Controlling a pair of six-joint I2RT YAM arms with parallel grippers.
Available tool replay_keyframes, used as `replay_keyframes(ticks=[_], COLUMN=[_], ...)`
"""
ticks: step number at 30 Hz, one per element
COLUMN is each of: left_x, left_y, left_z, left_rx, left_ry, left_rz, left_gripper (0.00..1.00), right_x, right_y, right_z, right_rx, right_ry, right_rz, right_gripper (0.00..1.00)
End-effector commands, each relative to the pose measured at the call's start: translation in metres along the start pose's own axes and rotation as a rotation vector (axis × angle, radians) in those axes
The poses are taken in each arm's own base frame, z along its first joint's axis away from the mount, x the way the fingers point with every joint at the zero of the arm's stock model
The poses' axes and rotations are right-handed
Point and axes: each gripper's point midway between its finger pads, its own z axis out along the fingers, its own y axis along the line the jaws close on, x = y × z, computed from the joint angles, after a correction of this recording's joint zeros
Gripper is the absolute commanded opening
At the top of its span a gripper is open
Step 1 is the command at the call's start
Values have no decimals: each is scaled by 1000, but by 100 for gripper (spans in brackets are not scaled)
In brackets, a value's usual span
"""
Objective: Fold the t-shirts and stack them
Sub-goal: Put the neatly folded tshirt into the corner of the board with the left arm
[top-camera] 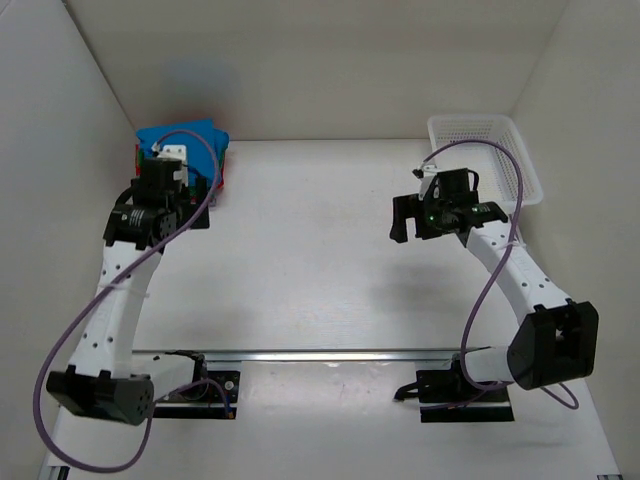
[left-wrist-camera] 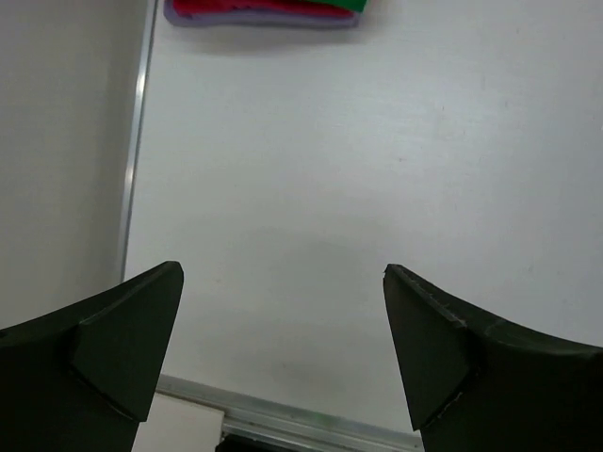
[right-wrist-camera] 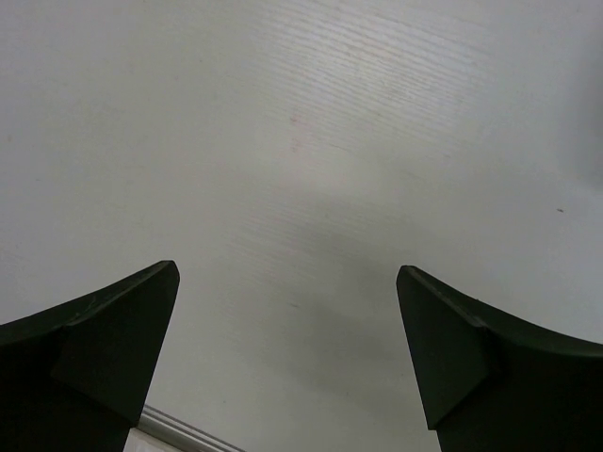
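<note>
t-shirts [top-camera: 200, 135]: 1 stack, 4 colours | basket [top-camera: 531, 172]: 1 | left end effector [left-wrist-camera: 283, 273]: apart | right end effector [right-wrist-camera: 287, 268]: apart

Top t-shirt [top-camera: 200, 138] bright blue, plain; folded t-shirts [left-wrist-camera: 245, 8] red, green, pale lavender; basket [top-camera: 485, 150] white mesh; tabletop [top-camera: 310, 250] plain white; arms [top-camera: 120, 290] white with black joints, cables [top-camera: 470, 325] purple; left claw [left-wrist-camera: 283, 271] and right claw [right-wrist-camera: 287, 268] matt black

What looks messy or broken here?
Nothing stands out. The t-shirts sit stacked in the far left corner, blue on top. The white basket stands upright far right. The left gripper and right gripper are open, holding nothing.
</note>
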Motion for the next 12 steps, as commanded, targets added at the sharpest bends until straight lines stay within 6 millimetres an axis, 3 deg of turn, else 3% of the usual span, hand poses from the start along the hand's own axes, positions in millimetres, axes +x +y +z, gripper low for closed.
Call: replay_keyframes(ticks=[1,6,10,12], left_x=[24,33,44,48], left_y=[-9,-15,-23,-27], left_z=[0,-23,-27,-29], left_rx=[76,157,205,230], left_ry=[12,-45,-52,-58], left_rz=[-32,-35,-36,-37], left_gripper=[99,98,99,99], right_x=[2,-7,-2,-8], right_y=[-9,-2,12,12], right_z=[-5,-12,-13,-14], right_rx=[27,48,-71,2], right_ry=[74,33,103,57], right_rz=[-28,-94,-96,-100], right_gripper=[99,99,99,99])
